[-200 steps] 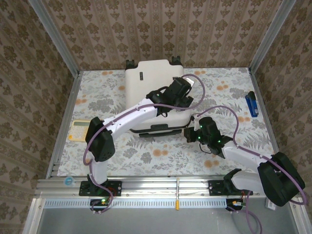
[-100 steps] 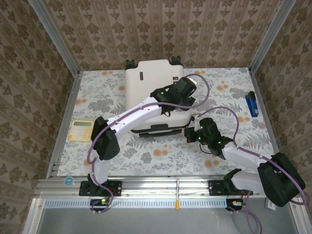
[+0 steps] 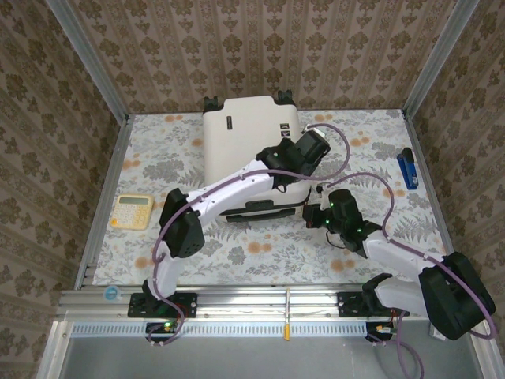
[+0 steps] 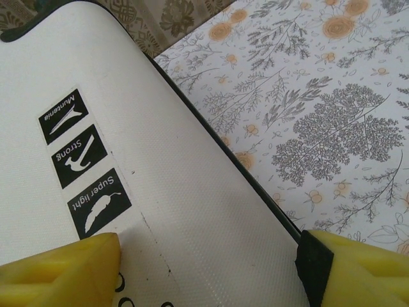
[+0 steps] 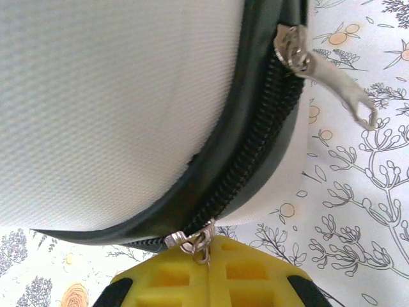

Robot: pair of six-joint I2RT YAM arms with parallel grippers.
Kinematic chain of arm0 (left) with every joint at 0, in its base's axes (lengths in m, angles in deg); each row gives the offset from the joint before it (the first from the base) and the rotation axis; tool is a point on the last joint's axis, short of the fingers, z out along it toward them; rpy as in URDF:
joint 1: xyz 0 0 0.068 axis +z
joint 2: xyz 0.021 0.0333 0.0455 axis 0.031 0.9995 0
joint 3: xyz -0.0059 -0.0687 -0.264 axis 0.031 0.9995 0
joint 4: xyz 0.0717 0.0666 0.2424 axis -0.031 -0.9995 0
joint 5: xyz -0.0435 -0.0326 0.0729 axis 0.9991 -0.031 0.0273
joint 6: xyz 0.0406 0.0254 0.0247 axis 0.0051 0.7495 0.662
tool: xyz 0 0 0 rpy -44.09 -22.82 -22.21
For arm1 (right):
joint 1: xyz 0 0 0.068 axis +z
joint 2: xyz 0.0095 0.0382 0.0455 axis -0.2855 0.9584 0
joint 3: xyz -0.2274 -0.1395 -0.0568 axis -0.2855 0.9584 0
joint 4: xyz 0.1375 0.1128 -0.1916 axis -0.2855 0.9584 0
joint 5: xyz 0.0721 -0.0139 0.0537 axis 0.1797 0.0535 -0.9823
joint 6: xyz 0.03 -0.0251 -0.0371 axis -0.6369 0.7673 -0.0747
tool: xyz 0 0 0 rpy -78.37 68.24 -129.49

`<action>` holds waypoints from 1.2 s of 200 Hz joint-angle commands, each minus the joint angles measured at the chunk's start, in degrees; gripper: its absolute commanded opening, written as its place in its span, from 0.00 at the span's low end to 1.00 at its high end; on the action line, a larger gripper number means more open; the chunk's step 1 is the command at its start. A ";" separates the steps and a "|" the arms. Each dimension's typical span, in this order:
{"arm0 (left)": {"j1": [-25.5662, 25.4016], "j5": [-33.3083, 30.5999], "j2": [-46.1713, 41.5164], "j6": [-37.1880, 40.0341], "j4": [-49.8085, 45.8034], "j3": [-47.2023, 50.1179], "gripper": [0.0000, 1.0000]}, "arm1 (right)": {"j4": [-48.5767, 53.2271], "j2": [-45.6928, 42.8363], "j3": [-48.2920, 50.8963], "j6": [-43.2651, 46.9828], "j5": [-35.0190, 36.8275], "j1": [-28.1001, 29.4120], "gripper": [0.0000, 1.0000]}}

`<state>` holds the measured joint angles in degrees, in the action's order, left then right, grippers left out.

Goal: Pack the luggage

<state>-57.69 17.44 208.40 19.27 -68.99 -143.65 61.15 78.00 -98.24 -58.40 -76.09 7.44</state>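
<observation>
Luggage on floral tablecloth, damask-papered walls

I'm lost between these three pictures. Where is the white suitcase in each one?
Top external: the luggage lies in the upper middle of the picture.
Left wrist: the luggage runs down the left side, black labels on it.
Right wrist: the luggage is upper left, its zipper pull in the right gripper.
Shared landmark: the floral tablecloth beside it.

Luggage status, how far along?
Done: luggage closed flat on the table. In hand: right gripper shut on a zipper pull at the near corner; left gripper open over its right edge. To do: finish the zip; how much is unzipped is unclear.
</observation>
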 commanded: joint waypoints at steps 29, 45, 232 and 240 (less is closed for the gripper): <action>1.81 -1.32 5.59 2.68 -18.22 8.45 0.73 | 9.11 0.07 -6.36 2.42 1.30 -6.86 0.00; 1.89 -0.43 5.11 3.06 -17.24 9.43 0.72 | 10.09 1.57 -8.14 3.03 -0.02 -7.89 0.00; 2.86 5.07 1.85 3.39 -10.26 19.45 0.71 | 17.70 12.68 -24.01 6.37 -1.37 -17.20 0.00; 2.95 5.11 1.64 3.38 -10.04 19.81 0.71 | 17.62 12.86 -24.35 6.29 -1.63 -17.59 0.00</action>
<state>-55.98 18.49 204.69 19.84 -52.31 -132.22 85.15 90.27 -117.76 -51.82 -89.02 -4.82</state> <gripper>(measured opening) 0.712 0.056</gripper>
